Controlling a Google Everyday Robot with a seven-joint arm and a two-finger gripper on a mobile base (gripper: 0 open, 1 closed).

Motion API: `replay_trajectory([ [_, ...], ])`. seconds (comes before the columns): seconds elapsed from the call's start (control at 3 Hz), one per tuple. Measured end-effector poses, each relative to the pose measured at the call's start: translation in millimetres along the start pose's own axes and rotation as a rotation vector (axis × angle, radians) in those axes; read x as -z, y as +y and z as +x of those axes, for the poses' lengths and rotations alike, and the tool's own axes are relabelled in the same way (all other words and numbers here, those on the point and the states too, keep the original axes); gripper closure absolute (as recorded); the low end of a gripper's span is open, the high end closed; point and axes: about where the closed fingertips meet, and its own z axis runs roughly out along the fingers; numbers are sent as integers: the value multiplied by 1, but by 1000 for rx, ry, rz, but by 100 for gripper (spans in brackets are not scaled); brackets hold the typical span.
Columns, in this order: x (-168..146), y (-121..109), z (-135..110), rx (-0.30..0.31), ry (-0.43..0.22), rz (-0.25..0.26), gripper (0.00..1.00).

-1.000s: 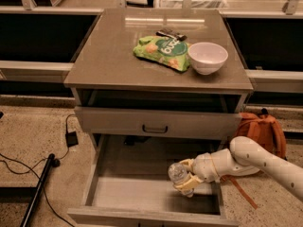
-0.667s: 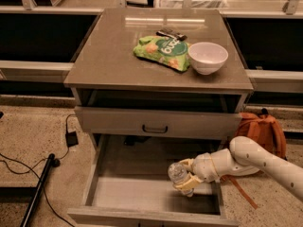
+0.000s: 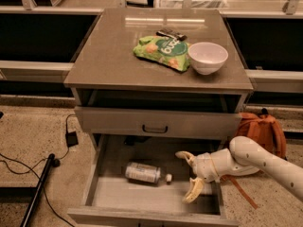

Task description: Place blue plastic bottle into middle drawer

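Observation:
The blue plastic bottle lies on its side on the pale floor of the open middle drawer, cap pointing right. My gripper is inside the drawer to the right of the bottle, apart from it. Its two cream fingers are spread wide, one up and one down, and hold nothing. The white arm reaches in from the right.
The drawer above, with a dark curved handle, is partly open. On the cabinet top lie a green snack bag, a white bowl and a dark small item. An orange backpack stands right; cables lie left.
The gripper has let go of the bottle. The bottle now lies on the drawer floor to the left, and the gripper's fingers have opened wide.

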Motion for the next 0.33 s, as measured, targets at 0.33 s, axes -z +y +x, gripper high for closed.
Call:
replay_trajectory([
  [0.33,0,0,0,0,0,0,0],
])
